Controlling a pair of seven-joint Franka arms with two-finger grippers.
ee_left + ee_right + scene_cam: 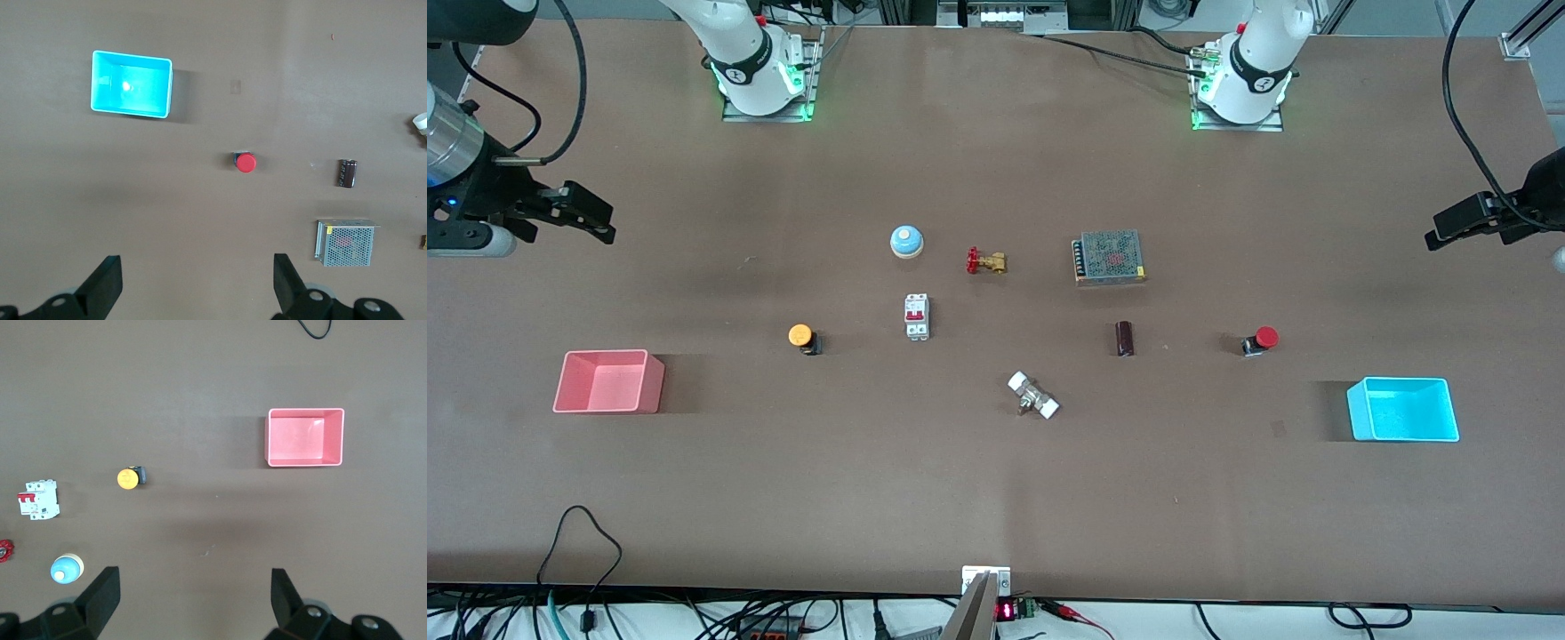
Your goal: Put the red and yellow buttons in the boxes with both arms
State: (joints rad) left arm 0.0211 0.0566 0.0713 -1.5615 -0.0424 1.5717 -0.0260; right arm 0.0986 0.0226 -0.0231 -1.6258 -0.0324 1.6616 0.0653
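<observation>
The yellow button [801, 336] stands on the table toward the right arm's end, beside the pink-red box [608, 381]. The red button [1261, 339] stands toward the left arm's end, beside the cyan box [1402, 409]. Both boxes are empty. My right gripper [605, 222] is open and empty, high over the right arm's end of the table. My left gripper [1440, 229] is open and empty, high over the left arm's end. The left wrist view shows my left gripper [198, 280], the red button [245, 162] and the cyan box [131, 93]. The right wrist view shows my right gripper [195, 597], the yellow button [129, 478] and the pink-red box [305, 437].
In the table's middle lie a blue dome with a cream base [906, 241], a brass valve with a red handle [985, 261], a mesh-covered power supply [1109, 257], a white circuit breaker [917, 316], a dark brown cylinder [1125, 338] and a white-ended fitting [1033, 396].
</observation>
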